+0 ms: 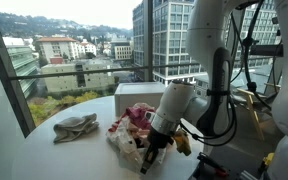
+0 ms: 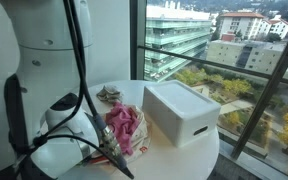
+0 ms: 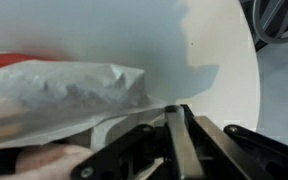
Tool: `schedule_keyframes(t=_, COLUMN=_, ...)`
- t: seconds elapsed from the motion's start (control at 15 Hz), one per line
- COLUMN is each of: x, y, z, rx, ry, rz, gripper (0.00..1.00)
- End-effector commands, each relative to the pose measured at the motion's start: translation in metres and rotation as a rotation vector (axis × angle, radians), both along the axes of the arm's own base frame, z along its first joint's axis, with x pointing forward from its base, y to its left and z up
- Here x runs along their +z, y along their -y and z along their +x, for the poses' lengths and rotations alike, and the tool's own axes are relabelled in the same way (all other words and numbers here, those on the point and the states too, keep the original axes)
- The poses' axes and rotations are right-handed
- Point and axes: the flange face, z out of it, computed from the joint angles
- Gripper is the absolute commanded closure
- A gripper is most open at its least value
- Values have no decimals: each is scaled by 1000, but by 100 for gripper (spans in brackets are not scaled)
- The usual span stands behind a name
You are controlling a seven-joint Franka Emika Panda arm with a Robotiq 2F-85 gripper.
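Observation:
A clear plastic bag (image 1: 132,122) with pink and red stuff inside lies on a round white table (image 1: 44,158). It shows in both exterior views (image 2: 124,128) and fills the left of the wrist view (image 3: 64,95). My gripper (image 1: 149,152) is down at the bag's near edge. In the wrist view the two fingers (image 3: 174,110) are pressed together with the thin edge of the bag at their tips. In an exterior view the arm (image 2: 64,150) hides the fingers.
A white box (image 1: 144,95) stands behind the bag, also seen in the second exterior view (image 2: 181,110). A crumpled grey cloth (image 1: 74,127) lies apart on the table (image 2: 109,95). A window wall runs close along the table edge (image 2: 216,150).

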Motion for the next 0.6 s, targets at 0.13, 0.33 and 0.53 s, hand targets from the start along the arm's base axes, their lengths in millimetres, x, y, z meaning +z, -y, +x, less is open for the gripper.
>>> schedule_keyframes(t=0.13, x=89, y=8, z=9, rx=-25, ry=216, rz=5, gripper=88)
schedule_keyframes(t=0.33, x=132, y=9, z=16, rx=-60, ry=329, rz=-35, gripper=88)
schedule_keyframes(t=0.53, x=171, y=13, z=25, rx=-104, ry=415, rz=-66, gripper=88)
